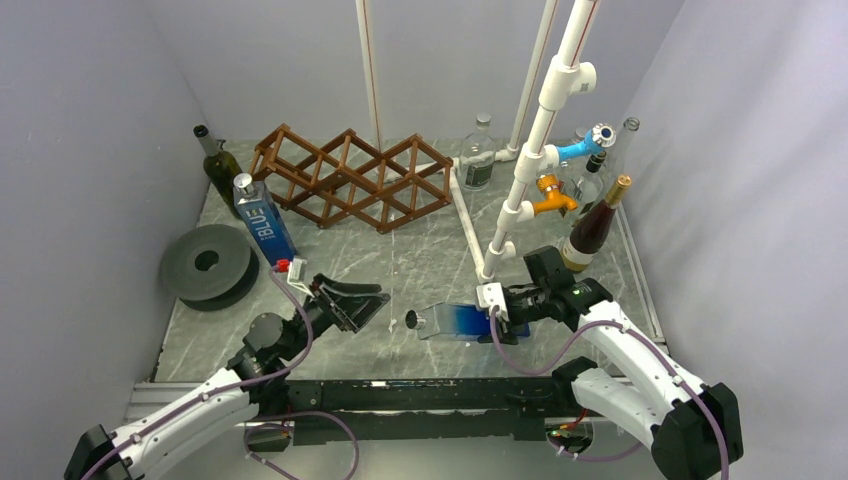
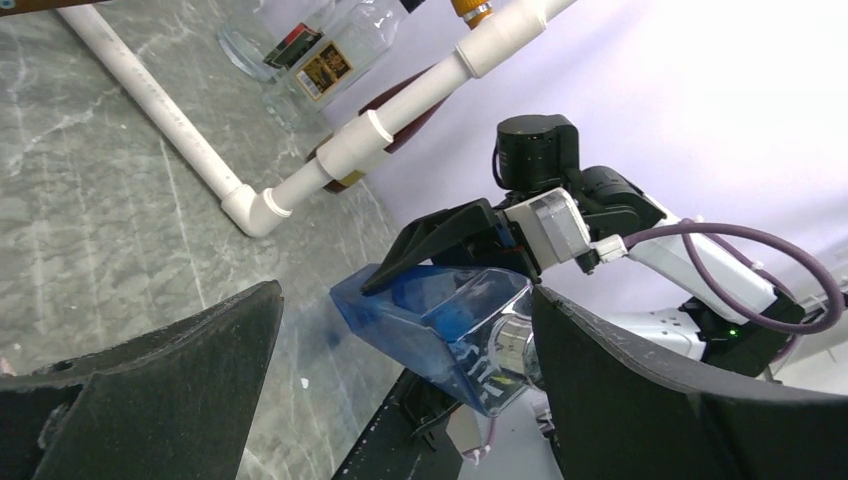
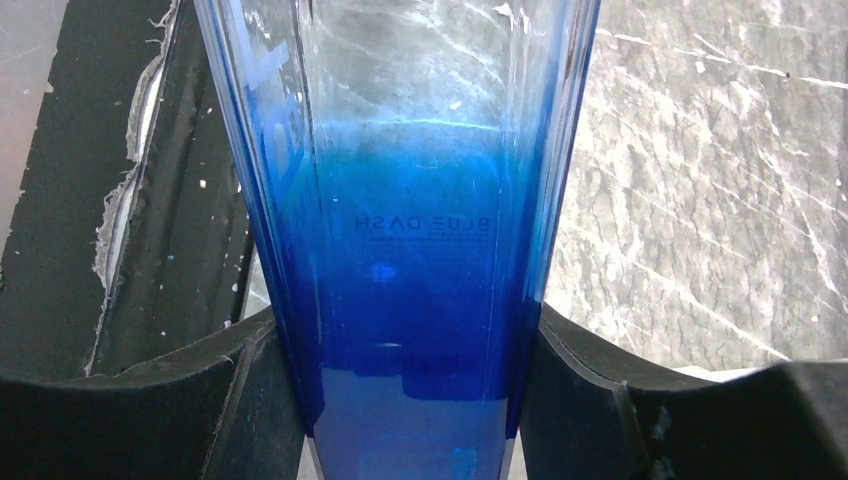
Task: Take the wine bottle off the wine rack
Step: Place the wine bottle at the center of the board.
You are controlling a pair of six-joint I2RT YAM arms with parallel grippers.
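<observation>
low at front centre, right hand (image 1: 503, 320) pinching blue bottle (image 1: 455, 322) level, left hand (image 1: 370, 303) spread wide

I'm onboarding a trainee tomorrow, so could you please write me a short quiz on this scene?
1. True or false: the rack holds a bottle.
2. Which end effector grips the sideways blue bottle? A left, B right.
3. Fill in: the left end effector is ____.
Key: 1 false; 2 B, the right end effector; 3 open.
</observation>
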